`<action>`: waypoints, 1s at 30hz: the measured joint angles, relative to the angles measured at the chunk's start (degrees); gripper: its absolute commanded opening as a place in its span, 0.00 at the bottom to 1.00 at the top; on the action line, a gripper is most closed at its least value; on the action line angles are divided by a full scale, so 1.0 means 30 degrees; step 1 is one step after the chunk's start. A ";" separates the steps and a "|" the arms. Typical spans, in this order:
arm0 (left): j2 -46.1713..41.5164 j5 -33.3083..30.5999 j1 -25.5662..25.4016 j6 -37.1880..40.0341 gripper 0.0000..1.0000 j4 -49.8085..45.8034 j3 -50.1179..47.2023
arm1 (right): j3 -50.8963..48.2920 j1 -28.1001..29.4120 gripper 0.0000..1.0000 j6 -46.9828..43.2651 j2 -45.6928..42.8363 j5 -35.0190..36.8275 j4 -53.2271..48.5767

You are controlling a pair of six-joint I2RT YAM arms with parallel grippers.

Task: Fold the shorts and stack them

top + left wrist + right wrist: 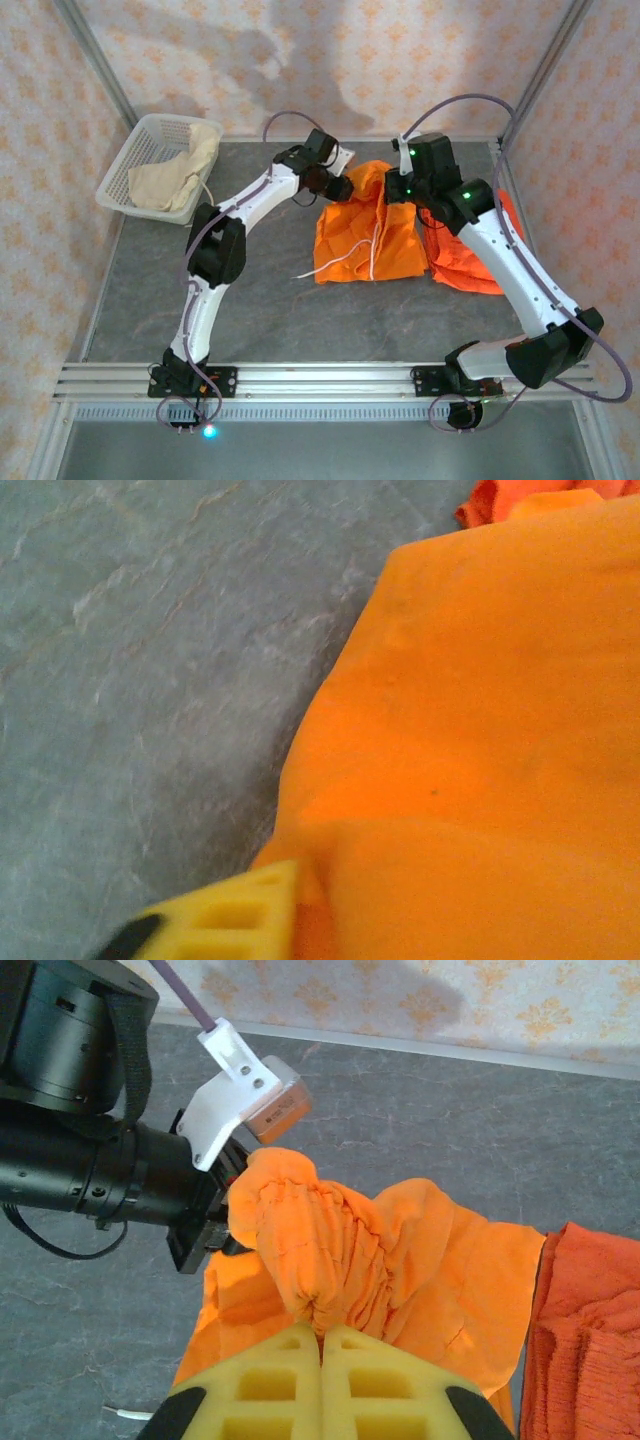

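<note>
Between the pressed-together yellow fingers of the right gripper [322, 1345] sits a pinch of the gathered waistband of the orange shorts [340, 1250]. At the waistband's other end the left gripper [218, 1225] is clamped on the same cloth. The rest of that garment lies on the grey table [250, 310], its white drawstring [372, 250] trailing. Beside it on the right lies the second orange shorts [465, 262], darker. Cream shorts [175, 170] rest in the white basket [125, 165] at the far left corner.
</note>
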 measured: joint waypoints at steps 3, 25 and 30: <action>0.0138 -0.0299 0.0022 0.0095 0.00 -0.0597 0.0634 | 0.0189 -0.0044 0.00 -0.0168 0.0000 0.0015 -0.0204; -1.0156 -0.6091 0.0466 0.1392 0.00 -0.5115 0.6637 | 0.0838 -0.0131 0.48 0.1333 -0.2084 -0.1559 0.1035; -0.8692 -0.5843 -0.0685 0.1319 0.00 -0.6105 0.6739 | -0.2703 -0.0131 0.69 0.1763 -0.3432 -0.1916 0.1698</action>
